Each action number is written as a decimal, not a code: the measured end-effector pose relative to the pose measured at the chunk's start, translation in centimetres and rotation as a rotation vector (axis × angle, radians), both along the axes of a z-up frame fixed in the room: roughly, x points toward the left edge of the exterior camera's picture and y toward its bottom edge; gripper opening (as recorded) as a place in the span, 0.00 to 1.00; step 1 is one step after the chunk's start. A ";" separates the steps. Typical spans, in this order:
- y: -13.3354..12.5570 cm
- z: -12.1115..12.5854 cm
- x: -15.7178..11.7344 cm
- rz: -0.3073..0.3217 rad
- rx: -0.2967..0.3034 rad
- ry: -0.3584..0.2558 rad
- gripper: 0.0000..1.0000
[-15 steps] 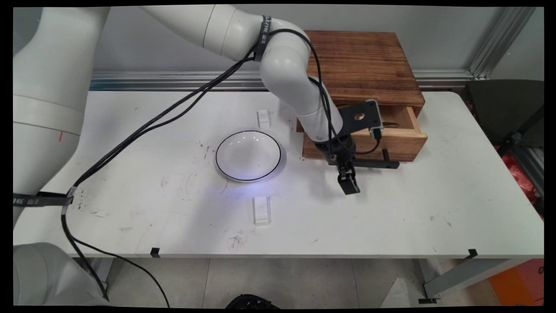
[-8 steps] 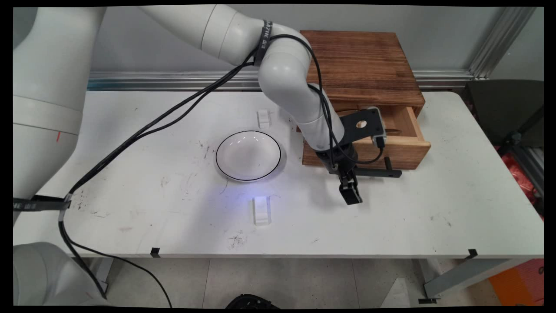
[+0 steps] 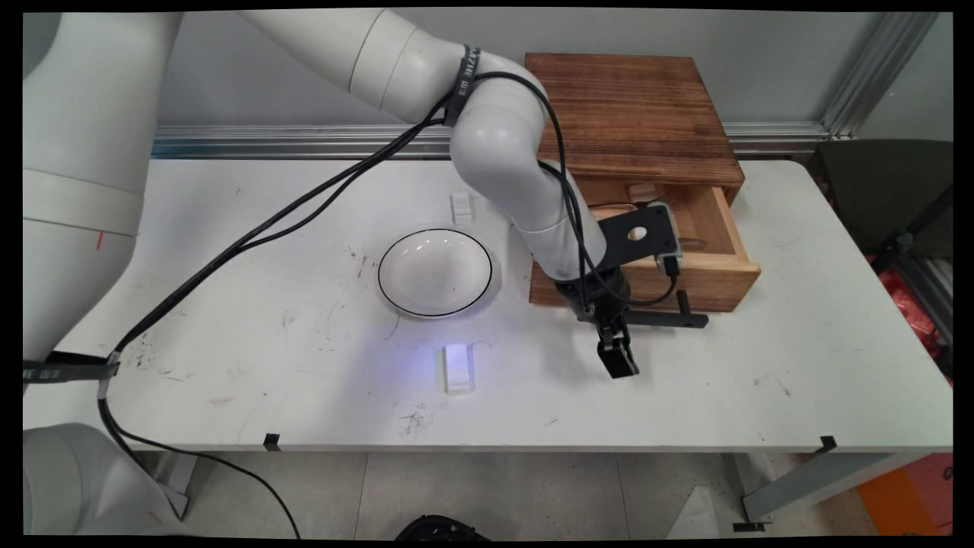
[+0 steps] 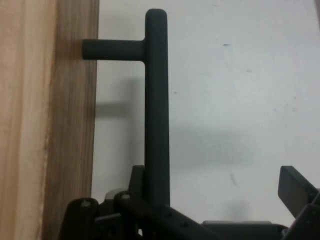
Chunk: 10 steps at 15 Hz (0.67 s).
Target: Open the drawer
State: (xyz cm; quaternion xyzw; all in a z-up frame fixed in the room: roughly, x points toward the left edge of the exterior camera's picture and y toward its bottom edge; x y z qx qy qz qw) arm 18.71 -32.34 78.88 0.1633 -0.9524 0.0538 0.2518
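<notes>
Drawer (image 3: pixel 715 283) is pulled partway out of the wooden box (image 3: pixel 631 106), which sits at the back of the white worktop (image 3: pixel 266 251).

Main view first. The drawer sticks out of the box's near side, and its black bar handle (image 3: pixel 670 320) runs along the front. You can see into the open top. There's a pale little piece near the back and something thin and dark further forward, but the arm's wrist covers a good part of it, so I can't name either. The hand (image 3: pixel 618 364) hangs just in front of the drawer, at the handle's left end, pointing down at the worktop. From here it's edge-on and the gap doesn't show.

Left of the box is a white bowl (image 3: pixel 435 272) with a thin black rim, showing only its plain white inside. One small clear block (image 3: pixel 461 207) lies left of the box, further back than the bowl. Another clear block (image 3: pixel 456 368) lies in front of the bowl, well left of the hand.

Hand view. The drawer front (image 4: pixel 45 125) fills the left side, and the handle (image 4: pixel 156 100) runs top to bottom, joined to the wood by a short post. The hand (image 4: pixel 215 175) is spread wide around the bar. One finger sits right by the bar, and the other finger (image 4: pixel 295 187) is well off at the right edge, so nothing is pinched. Bare worktop (image 4: pixel 240 75) is behind.
</notes>
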 end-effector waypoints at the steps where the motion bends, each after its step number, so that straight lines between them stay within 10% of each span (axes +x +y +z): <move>1: 0.3 0.0 -0.1 -0.001 0.003 0.002 1.00; 10: 3.2 0.0 -0.9 -0.013 0.030 0.008 1.00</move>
